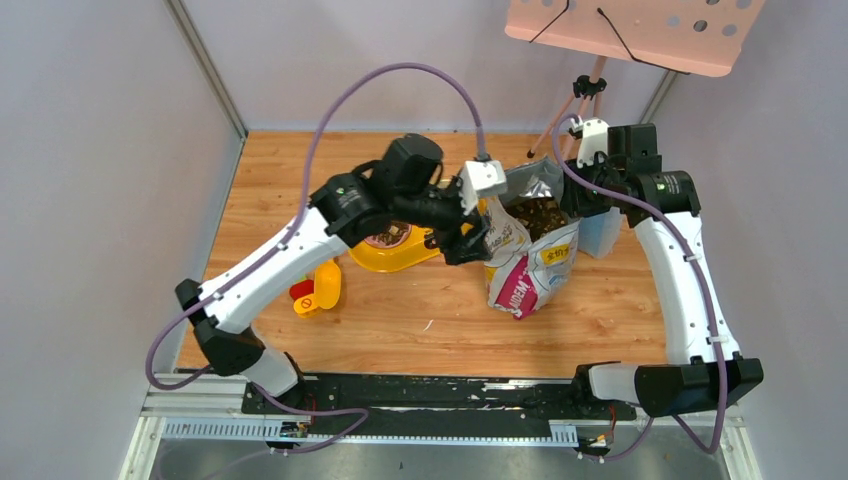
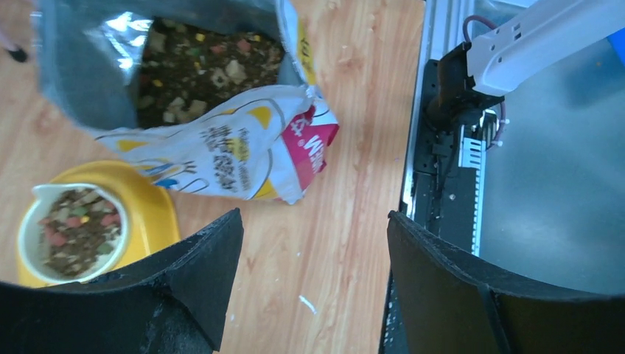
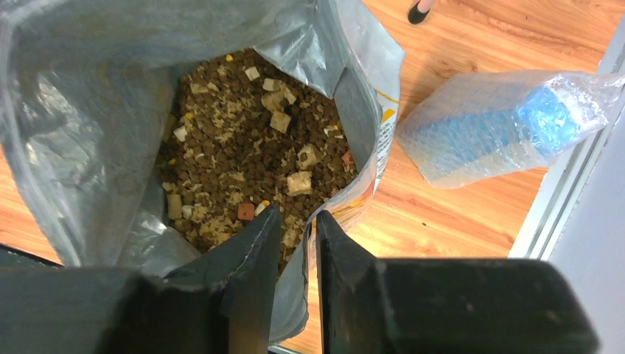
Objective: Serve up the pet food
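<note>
- Surface: wood-grain table (image 1: 420, 315) with a few pale crumbs; a black rail (image 1: 430, 393) runs along its near edge.
- Room: plain grey walls (image 1: 100, 150) on three sides; a pink perforated stand (image 1: 640, 25) at the back.
- Pet food (image 3: 243, 162) lies in the open foil bag (image 2: 243, 147) mid-table; more fills the white bowl (image 2: 26, 236).
- Left gripper (image 2: 313, 221): jaws wide, nothing between.
- Right gripper (image 3: 295, 221): jaws narrow with the bag rim in the gap; I cannot tell whether it is gripped.

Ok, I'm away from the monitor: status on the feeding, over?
Left end effector open, empty, above table. Right end effector slightly parted astride bag rim. Pet food in bowl and bag. Nothing blocking.
</note>
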